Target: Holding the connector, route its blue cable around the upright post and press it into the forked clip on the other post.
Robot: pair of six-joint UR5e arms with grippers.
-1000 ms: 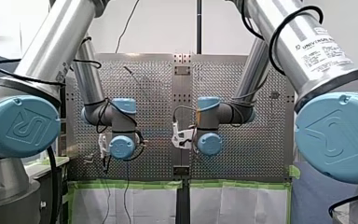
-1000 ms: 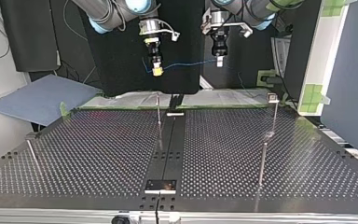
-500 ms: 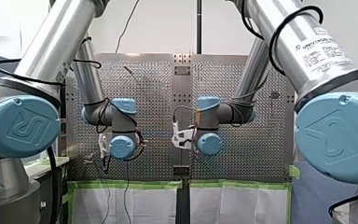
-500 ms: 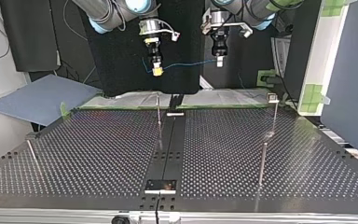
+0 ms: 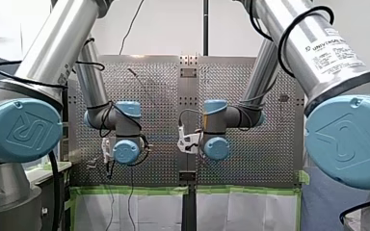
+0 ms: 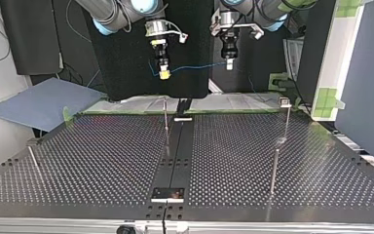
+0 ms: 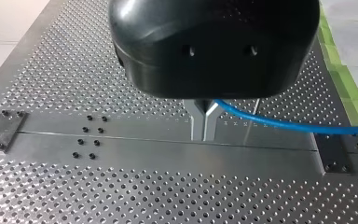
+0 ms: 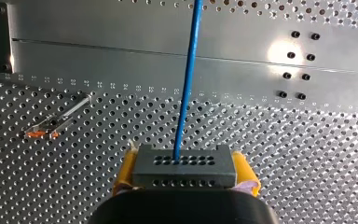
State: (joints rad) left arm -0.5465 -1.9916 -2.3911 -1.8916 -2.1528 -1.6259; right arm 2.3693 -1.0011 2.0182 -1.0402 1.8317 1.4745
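In the top view both grippers hang above the table's far edge, the thin blue cable [image 6: 195,67] strung between them. My right gripper [image 6: 164,73], at that view's left, is shut on the grey connector [image 8: 184,166], which sits between its yellow pads [image 8: 125,171]. The cable [image 8: 186,93] runs straight out of the connector over the plate. My left gripper [image 6: 229,63] has its metal fingers [image 7: 198,123] shut on the cable [image 7: 284,125], which trails off to one side. A thin upright post [image 6: 165,117] stands near the middle rail. A post with a block-like head [image 6: 285,102] stands at the far right.
The perforated table [image 6: 102,161] has a dark middle rail [image 6: 177,156]. Another upright post [image 6: 274,168] stands right of the rail, and a short leaning pin [image 6: 34,162] at the top view's left. A blue mat [image 6: 44,102] lies off the table's far left corner.
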